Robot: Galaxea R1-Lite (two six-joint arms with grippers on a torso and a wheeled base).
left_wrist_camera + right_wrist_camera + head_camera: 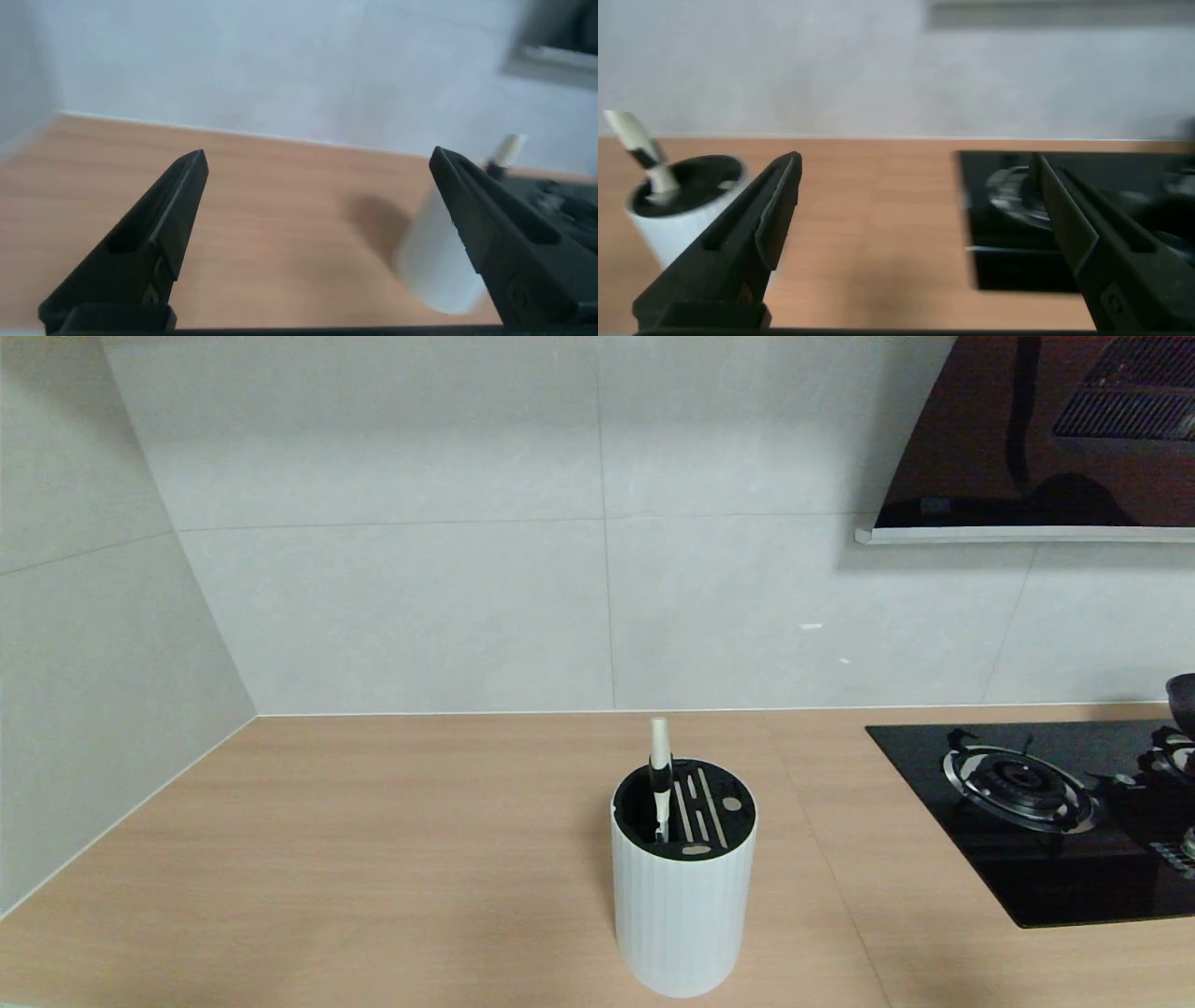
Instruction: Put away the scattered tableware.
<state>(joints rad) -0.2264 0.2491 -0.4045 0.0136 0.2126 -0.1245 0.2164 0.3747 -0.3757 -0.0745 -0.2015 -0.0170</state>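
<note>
White holder [683, 905] partly hides utensil [659, 761] (left hand [318, 157] and right hand [915, 159] spread, empty).

**Stuff I can't make out from my end**

The utensil [659, 761] standing in the holder [684, 896] near the counter's [373, 859] front edge only gives me a pale handle. The working end is down inside, so I can't say what kind it is. The hob [1027, 868] at the counter's right end is chopped off by the head view's edge, and so are the dark pot [1182, 702] at its far right corner and the hood [1027, 439] above. From the left wrist, one finger [495, 243] of the left gripper [318, 159] covers part of the holder's side.
</note>
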